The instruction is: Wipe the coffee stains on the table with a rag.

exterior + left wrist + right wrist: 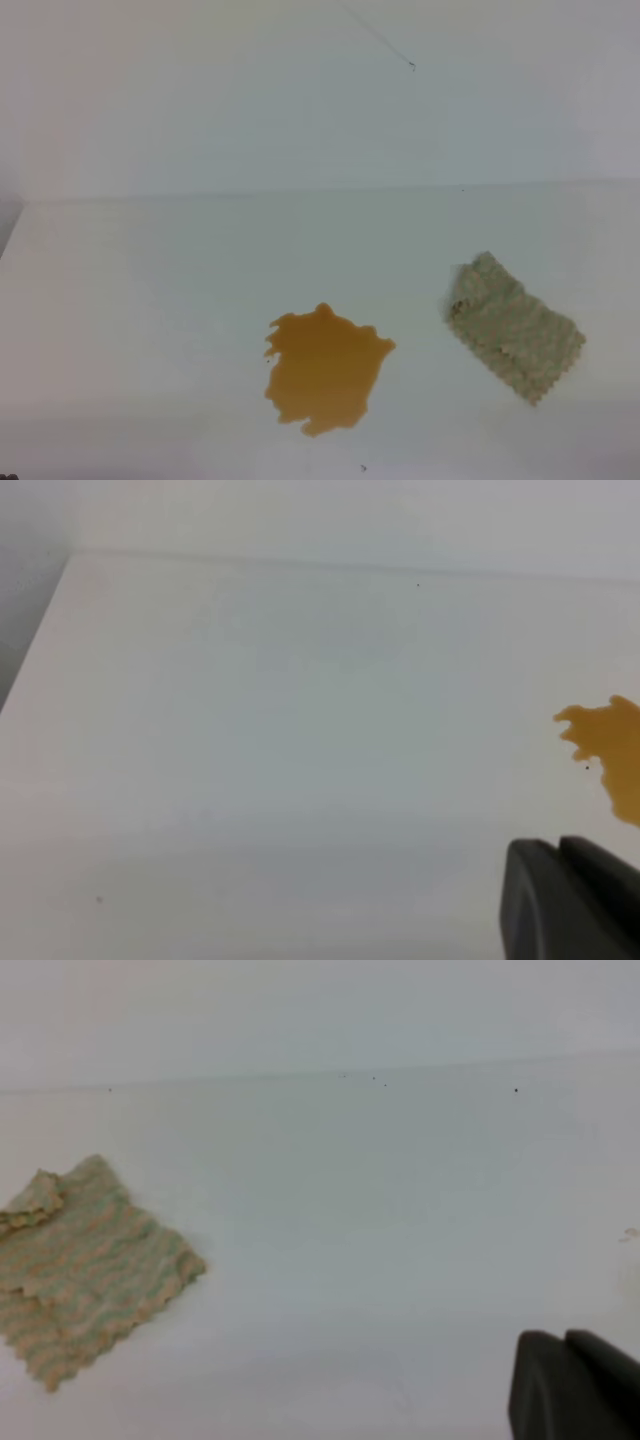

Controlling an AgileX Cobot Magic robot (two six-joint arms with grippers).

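The coffee stains (325, 370) form one orange-brown puddle with wavy edges on the white table (150, 300), front centre in the exterior view. To its right lies the rag (515, 325), a beige-grey cloth with zigzag edges and one corner folded over. Neither arm shows in the exterior view. In the left wrist view my left gripper (558, 848) sits at the lower right, its dark fingers pressed together and empty, with the puddle's edge (610, 745) beyond it. My right gripper (563, 1338) looks the same, shut and empty, and the rag (85, 1265) lies far to its left.
The table's far edge meets a plain white wall (300, 100). The table's left edge (35, 650) drops off to a dark gap. A few tiny dark specks dot the surface.
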